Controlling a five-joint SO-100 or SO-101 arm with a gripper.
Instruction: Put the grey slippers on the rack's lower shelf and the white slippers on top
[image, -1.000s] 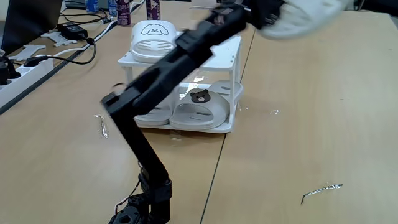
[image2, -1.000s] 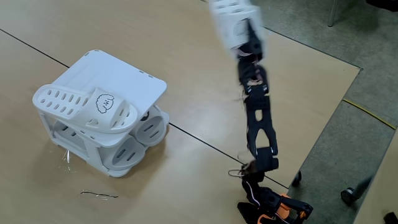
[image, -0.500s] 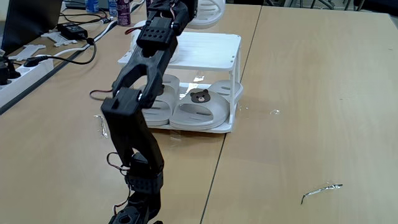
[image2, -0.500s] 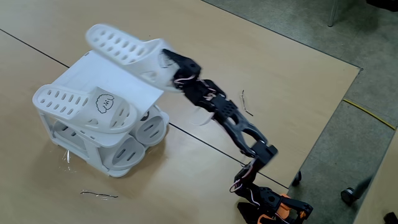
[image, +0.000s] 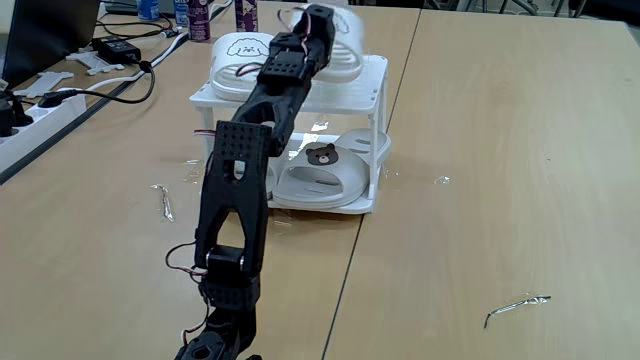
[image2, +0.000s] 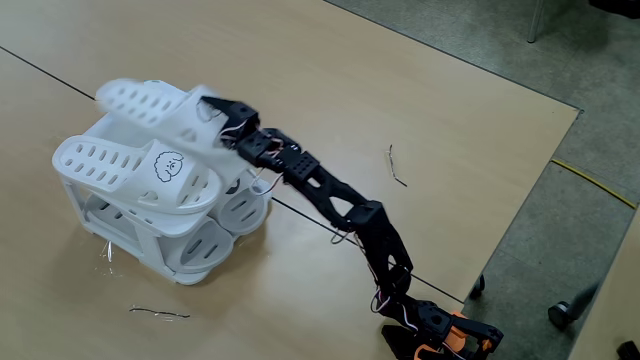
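The white rack (image: 348, 97) (image2: 140, 256) stands on the wooden table. Two grey slippers lie on its lower shelf (image: 330, 207); one shows its bear face (image: 320, 172), while the arm partly hides the other (image: 283, 160). In the other fixed view their ends (image2: 240, 205) stick out of the rack. One white slipper with a dog face (image: 240, 62) (image2: 140, 170) rests on the top tier. My gripper (image: 322, 28) (image2: 213, 108) is shut on the second white slipper (image: 345, 50) (image2: 155, 102), which it holds low over the top tier beside the first. Whether it touches the tier I cannot tell.
A power strip (image: 30, 112), cables and bottles (image: 195, 15) crowd the table's far left. Bits of wire lie on the table (image: 515, 304) (image: 163, 200) (image2: 160, 313) (image2: 397, 165). The arm's base (image2: 430, 325) sits near the table edge, with floor beyond.
The arm has swung from high on the right over to the rack with the white slipper. It has brought the slipper down over the top tier, next to the other white one.
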